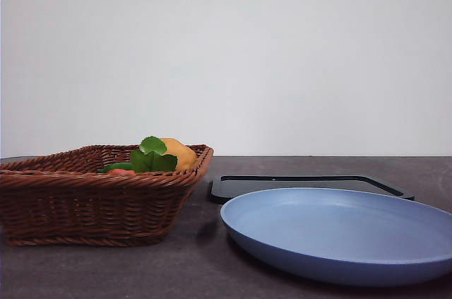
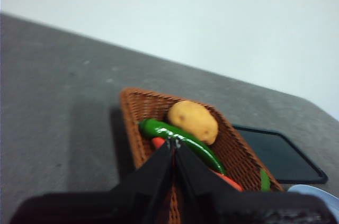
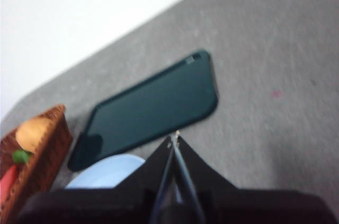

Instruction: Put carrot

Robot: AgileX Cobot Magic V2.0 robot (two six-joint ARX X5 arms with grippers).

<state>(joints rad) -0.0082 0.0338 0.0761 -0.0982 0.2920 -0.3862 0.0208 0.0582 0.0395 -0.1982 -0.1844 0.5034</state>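
Note:
The carrot point(image 2: 229, 181) lies in the brown wicker basket point(image 1: 85, 203), mostly hidden under a slim green vegetable point(image 2: 180, 140); only red-orange bits show. In the front view its red tip point(image 1: 121, 171) and green leaves point(image 1: 152, 155) peek over the rim. A sliver of the carrot point(image 3: 6, 182) also shows in the right wrist view. My left gripper point(image 2: 174, 143) is shut and empty, short of the basket. My right gripper point(image 3: 175, 138) is shut and empty, short of the black tray point(image 3: 153, 105). Neither gripper shows in the front view.
A yellow-brown potato point(image 2: 193, 121) lies in the basket next to the green vegetable. A blue plate point(image 1: 339, 232) stands at the front right, with the flat black tray point(image 1: 307, 184) behind it. The table is dark grey point(image 1: 191, 271).

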